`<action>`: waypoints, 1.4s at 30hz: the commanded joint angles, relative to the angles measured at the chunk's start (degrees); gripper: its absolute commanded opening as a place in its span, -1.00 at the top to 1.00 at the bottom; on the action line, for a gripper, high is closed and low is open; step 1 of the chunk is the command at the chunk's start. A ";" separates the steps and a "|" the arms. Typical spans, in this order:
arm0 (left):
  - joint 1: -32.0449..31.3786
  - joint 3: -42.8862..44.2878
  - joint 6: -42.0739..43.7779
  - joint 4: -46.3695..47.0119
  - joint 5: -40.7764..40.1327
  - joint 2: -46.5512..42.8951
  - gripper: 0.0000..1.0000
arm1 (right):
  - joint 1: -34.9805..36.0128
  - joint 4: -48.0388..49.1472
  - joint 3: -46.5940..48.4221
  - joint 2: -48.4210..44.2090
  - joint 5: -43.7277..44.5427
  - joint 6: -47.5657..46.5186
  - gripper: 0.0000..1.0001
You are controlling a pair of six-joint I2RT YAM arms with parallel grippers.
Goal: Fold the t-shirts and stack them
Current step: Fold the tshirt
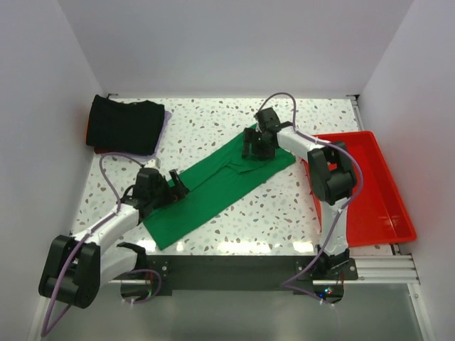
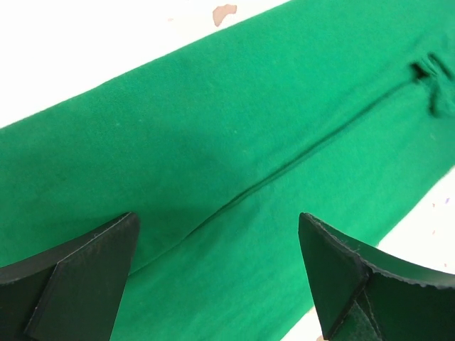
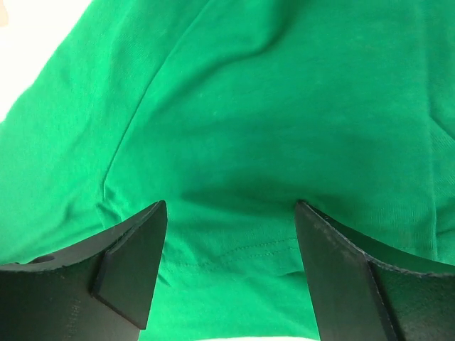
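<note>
Both gape wide: left pincer (image 1: 178,185) and right pincer (image 1: 256,153), over a soft matte green t-shirt (image 1: 206,197) folded into a long strip.

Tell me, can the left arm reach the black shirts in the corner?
Probably yes. The left fingers are open over the green shirt, holding nothing, and only bare table lies between them and the black shirts.

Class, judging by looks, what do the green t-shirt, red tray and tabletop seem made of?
Green t-shirt: soft matte knit cloth; creases, stitched hem. Red tray: probably moulded plastic, smooth; rigid raised rim. Tabletop: hard, white, speckled, terrazzo-like; stone or laminate, unclear.
</note>
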 commanded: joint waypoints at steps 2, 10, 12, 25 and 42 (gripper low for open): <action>-0.74 -5.66 -4.83 -1.63 5.84 -1.14 -1.00 | -1.51 -1.31 4.39 5.93 4.39 -2.95 -0.53; -4.79 -8.13 -7.03 -1.19 7.96 -2.11 -1.00 | -1.87 -8.69 22.40 17.95 6.67 -5.77 -0.54; -6.19 -8.83 -7.81 0.21 9.45 -0.80 -1.00 | -2.13 -10.80 27.31 20.25 6.86 -6.03 -0.54; -22.53 -2.42 -12.21 8.83 8.05 14.75 -1.00 | -3.45 -17.13 42.89 31.07 4.57 -4.80 -0.55; -35.72 9.36 -7.91 14.89 14.03 29.09 -1.00 | -3.53 -17.05 53.62 37.84 -1.76 -1.99 -0.60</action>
